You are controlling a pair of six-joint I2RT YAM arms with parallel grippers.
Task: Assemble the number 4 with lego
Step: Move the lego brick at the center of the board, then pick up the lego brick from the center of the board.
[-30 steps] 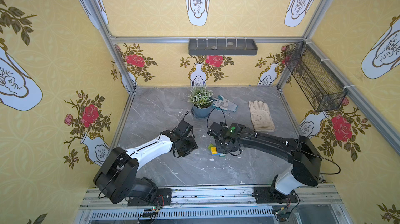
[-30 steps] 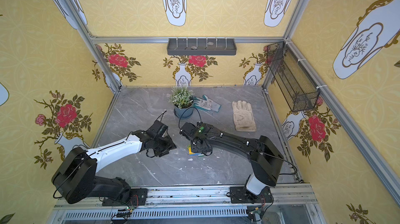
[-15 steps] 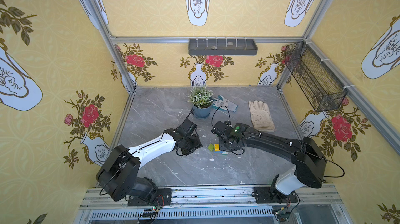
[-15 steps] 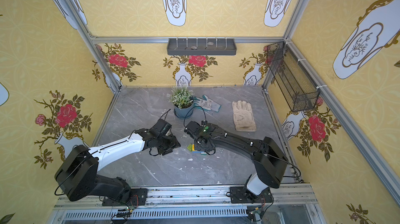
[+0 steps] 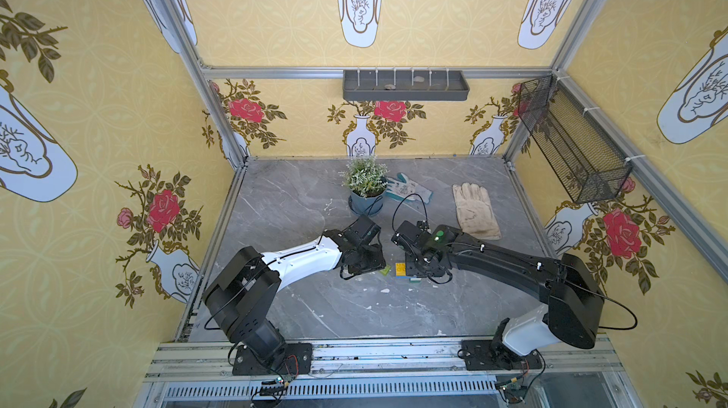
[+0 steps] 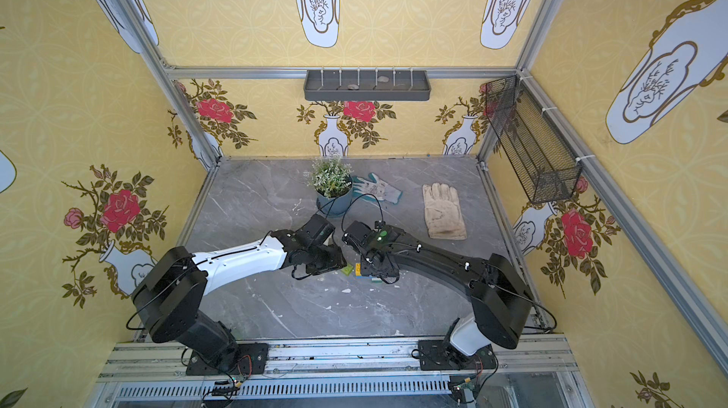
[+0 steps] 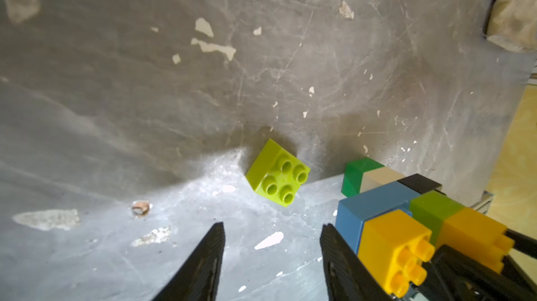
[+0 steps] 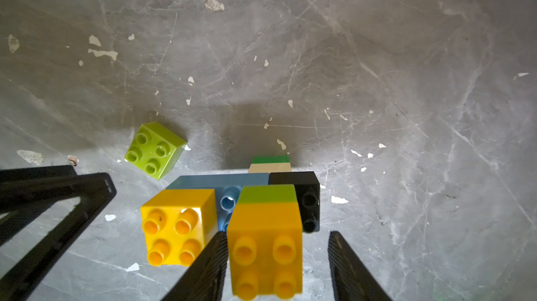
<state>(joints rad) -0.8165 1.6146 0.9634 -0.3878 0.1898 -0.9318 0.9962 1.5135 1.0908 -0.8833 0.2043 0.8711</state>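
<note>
The number 4 (image 8: 220, 181) stands upright on the grey table. It has a blue-and-black crossbar, a white and green stem, a lone yellow brick (image 8: 177, 224) as one prong, and a lime-and-yellow prong (image 8: 266, 227). My right gripper (image 8: 278, 234) is open around that lime-and-yellow prong, one finger against it and the other clear of it. A loose lime lego brick (image 7: 277, 173) rests studs-up beside the figure (image 7: 374, 206). My left gripper (image 7: 272, 225) is open and empty, one finger next to the blue end. Both top views show the yellow brick (image 5: 401, 269) (image 6: 358, 268) between the two wrists.
A potted plant (image 5: 365, 189) stands behind the grippers, with a teal-and-white glove (image 5: 407, 188) and a beige glove (image 5: 474, 211) to its right. A wire basket (image 5: 571, 146) hangs on the right wall. A grey shelf (image 5: 405, 87) is on the back wall.
My left gripper has moved right toward the bricks. The right wrist has shifted slightly right, and its jaws have widened around the prong.
</note>
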